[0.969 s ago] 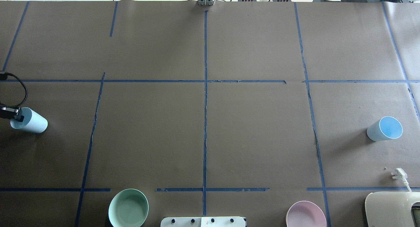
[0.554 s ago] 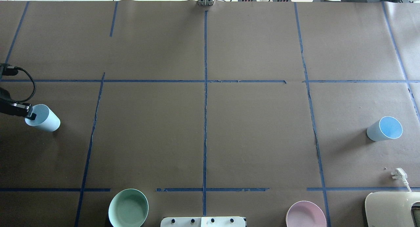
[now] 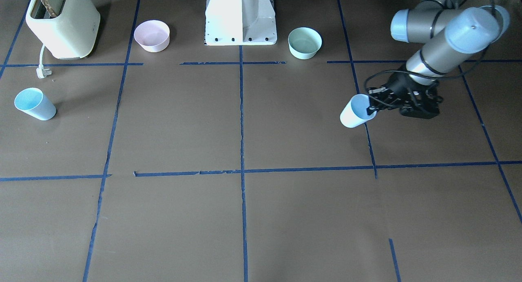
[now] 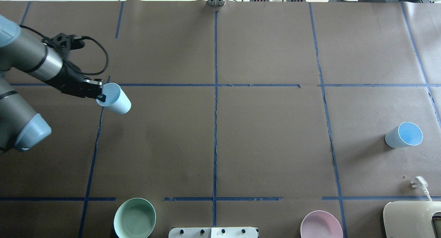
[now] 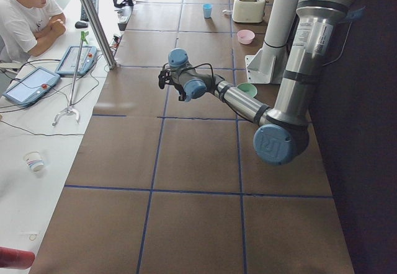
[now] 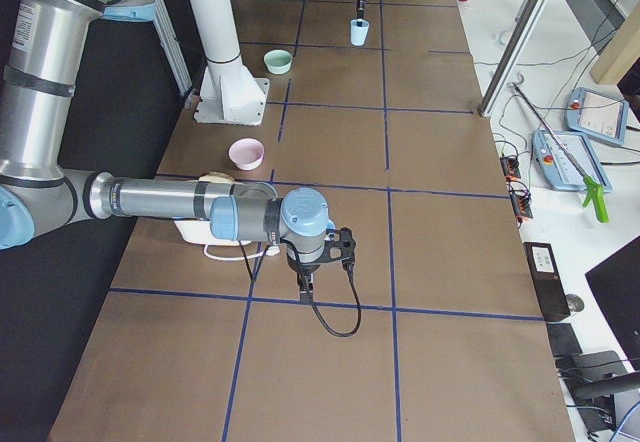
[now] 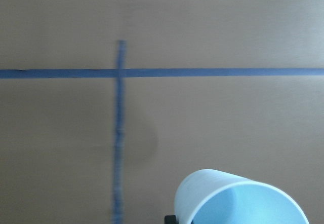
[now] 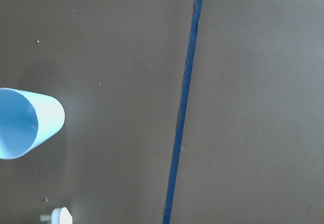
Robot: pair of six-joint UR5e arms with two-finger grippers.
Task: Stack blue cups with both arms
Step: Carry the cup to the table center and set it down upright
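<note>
You had the left tool (image 4: pixel 100 97) pinching the rim of one blue cup (image 4: pixel 117 99), one finger inside its mouth. It held the cup above the counter (image 4: pixel 268 134), out in front of the white pedestal base (image 3: pixel 240 16) and toward its left. The second blue cup (image 4: pixel 403 134) stood on the counter far to the base's right. Whether your right tool (image 6: pixel 305 284) was spread or closed, I cannot tell.
</note>
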